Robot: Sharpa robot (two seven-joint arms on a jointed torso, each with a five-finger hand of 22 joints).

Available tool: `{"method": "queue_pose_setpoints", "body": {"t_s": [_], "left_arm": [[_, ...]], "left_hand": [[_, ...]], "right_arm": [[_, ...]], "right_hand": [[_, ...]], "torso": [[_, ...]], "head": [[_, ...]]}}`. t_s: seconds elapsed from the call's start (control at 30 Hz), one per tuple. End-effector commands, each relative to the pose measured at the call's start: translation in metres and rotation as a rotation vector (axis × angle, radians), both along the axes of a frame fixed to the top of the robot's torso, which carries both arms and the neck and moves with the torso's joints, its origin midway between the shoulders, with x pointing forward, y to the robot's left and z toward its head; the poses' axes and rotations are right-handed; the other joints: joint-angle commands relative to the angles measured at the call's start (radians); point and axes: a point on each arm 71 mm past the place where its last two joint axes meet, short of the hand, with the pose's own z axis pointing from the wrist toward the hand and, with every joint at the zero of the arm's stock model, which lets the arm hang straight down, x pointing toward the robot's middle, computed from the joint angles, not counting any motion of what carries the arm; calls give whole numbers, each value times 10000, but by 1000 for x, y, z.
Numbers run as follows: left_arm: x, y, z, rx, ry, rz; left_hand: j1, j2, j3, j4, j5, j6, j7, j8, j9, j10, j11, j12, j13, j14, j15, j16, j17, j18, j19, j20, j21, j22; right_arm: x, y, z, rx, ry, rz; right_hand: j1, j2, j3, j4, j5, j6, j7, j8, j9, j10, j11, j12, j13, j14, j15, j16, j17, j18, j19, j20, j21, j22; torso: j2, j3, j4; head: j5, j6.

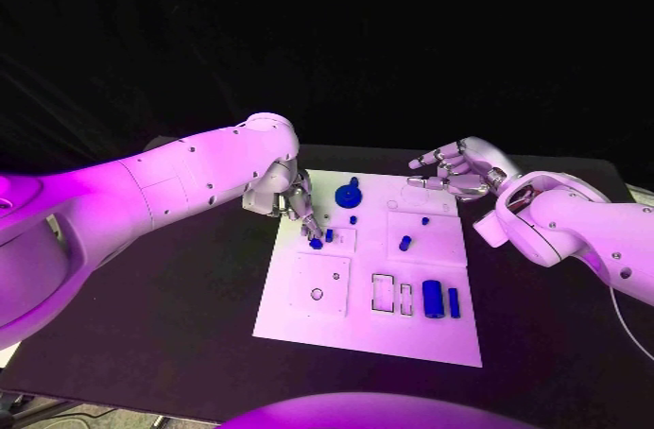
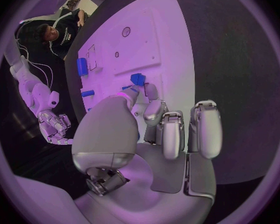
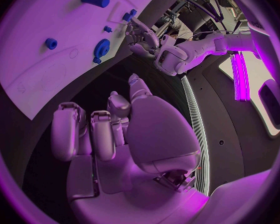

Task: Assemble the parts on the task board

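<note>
No readable text, label, brand, number or sign anywhere before me. Task board (image 1: 366, 330) carries only outlined shapes and recesses, no lettering I can make out. My arms and hands bear no legible markings. Faint marks near board's edge in right wrist view too blurred to read.

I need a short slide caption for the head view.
Left hand reaches a small blue part on the task board; right hand hovers.
</note>
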Motion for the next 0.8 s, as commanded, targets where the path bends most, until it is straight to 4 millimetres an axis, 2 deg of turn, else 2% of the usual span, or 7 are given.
{"method": "queue_pose_setpoints", "body": {"t_s": [0.03, 0.2, 0.37, 0.4, 0.53, 0.57, 0.8], "left_arm": [[-2, 2, 0, 274, -112, 81], [-5, 3, 5, -610, -867, 308], [-11, 7, 14, -1934, -1979, 698], [-13, 8, 16, -2128, -2152, 749], [-22, 14, 23, -2871, -2823, 884], [-26, 16, 26, -3049, -3055, 870], [-42, 22, 35, -3368, -4148, 493]], "left_hand": [[-21, -81, -66, -11, -37, 83, 12, -14, 16, 20, 18, 38, 21, 1035, -19, 32, 2634, -166, 897, 6, 85, 2327], [5, -68, -82, -19, -31, 71, 12, -33, 20, -2, 18, 6, -24, 1035, -18, 32, 2634, -156, 890, 7, 30, 2313], [141, 94, -121, 2, -8, -138, 123, -381, -115, -241, 102, -285, -370, 1035, 41, 32, 2634, -87, 834, 47, -355, 2214], [156, 113, -127, 10, -8, -201, 161, -469, -159, -401, 131, -491, -617, 1035, 62, 32, 2634, -54, 805, 61, -541, 2166], [452, 131, -130, 13, -14, -546, 452, -1050, -564, -2271, 398, -2968, -3407, 1030, 283, 23, 2620, 196, 544, 232, -2041, 1760], [523, 116, -170, 22, -23, -553, 493, -1120, -641, -2430, 437, -3266, -3732, 971, 312, -94, 2448, 261, 476, 278, -2436, 1641], [502, 29, -550, 46, -49, -432, 495, -1098, -732, -2333, 446, -3384, -3984, 950, 331, -146, 2379, 304, 468, 325, -2691, 1532]], "right_arm": [[0, 1, 0, -17, -17, 138], [0, 1, 0, -25, -15, 123], [0, -1, 0, -39, -11, 91], [0, -1, 0, -43, -9, 85], [0, -2, 0, -54, -1, 64], [0, -3, 0, -57, 1, 58], [0, -3, -1, -70, 21, 48]], "right_hand": [[-84, 48, -61, 10, 62, 54, -2, -39, -1, -60, -21, 17, -11, 793, -86, -64, 1599, 155, -48, -32, -58, -5], [-84, 48, -61, 10, 62, 54, -2, -39, -1, -60, -21, 17, -11, 793, -86, -64, 1599, 155, -48, -32, -58, -5], [-84, 48, -61, 10, 62, 54, -2, -39, -1, -60, -21, 17, -11, 793, -86, -64, 1599, 155, -48, -32, -58, -5], [-84, 48, -61, 10, 62, 54, -2, -39, -1, -60, -21, 17, -11, 793, -86, -64, 1599, 155, -48, -32, -58, -5], [-84, 49, -63, 11, 63, 54, -2, -39, -1, -60, -21, 18, -10, 793, -86, -64, 1599, 155, -48, -32, -57, -4], [-85, 53, -70, 11, 66, 54, -1, -39, -1, -59, -21, 23, -10, 793, -86, -64, 1600, 154, -46, -32, -56, 0], [-83, 53, -70, 10, 67, 54, -2, -39, 0, -57, -21, 28, -7, 794, -86, -63, 1602, 155, -46, -32, -56, -2]], "torso": [[0, 2, -10], [-6, 1, 0], [-35, 11, 26], [-42, 11, 33], [-57, 17, 41], [-61, 16, 46], [-42, -1, 39]], "head": [[2, 6], [-33, 12], [-64, 43], [-72, 43], [-99, 65], [-112, 68], [-107, 127]]}}
